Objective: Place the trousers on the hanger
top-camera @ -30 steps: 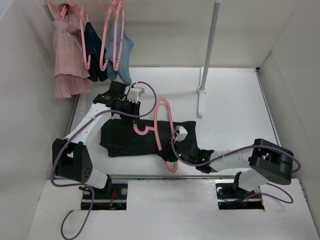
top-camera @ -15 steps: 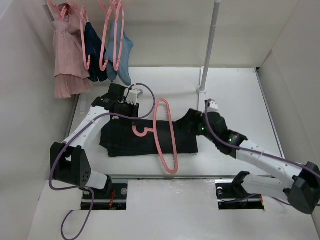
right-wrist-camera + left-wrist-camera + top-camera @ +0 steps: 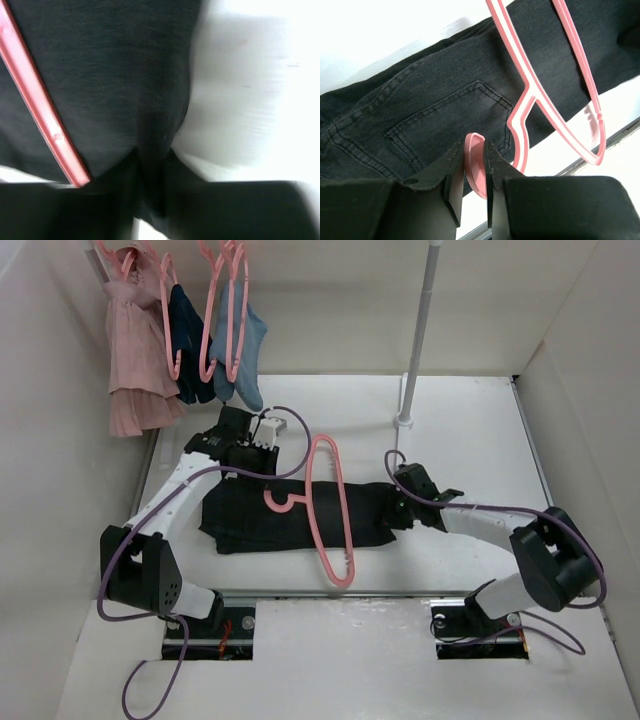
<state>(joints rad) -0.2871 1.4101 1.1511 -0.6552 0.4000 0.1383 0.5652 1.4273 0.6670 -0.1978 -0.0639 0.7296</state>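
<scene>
The black trousers (image 3: 260, 520) lie folded across the table, a back pocket (image 3: 445, 125) showing in the left wrist view. The pink hanger (image 3: 335, 510) rests over them, its hook (image 3: 283, 503) pointing left. My left gripper (image 3: 474, 150) is shut on the tip of that hook and sits above the trousers' left part (image 3: 268, 488). My right gripper (image 3: 402, 508) is at the trousers' right end. In the blurred right wrist view its dark jaws close round a fold of black cloth (image 3: 155, 165), with a hanger bar (image 3: 40, 115) to the left.
Several pink hangers with a pink dress (image 3: 130, 350), a navy garment (image 3: 188, 340) and a light-blue garment (image 3: 250, 350) hang at the back left. A white pole (image 3: 420, 330) stands on its base (image 3: 403, 445) at the back centre. White walls close in both sides.
My right arm swung from the trousers' front edge over to their right end and closed on the cloth. The left gripper and hanger barely moved.
</scene>
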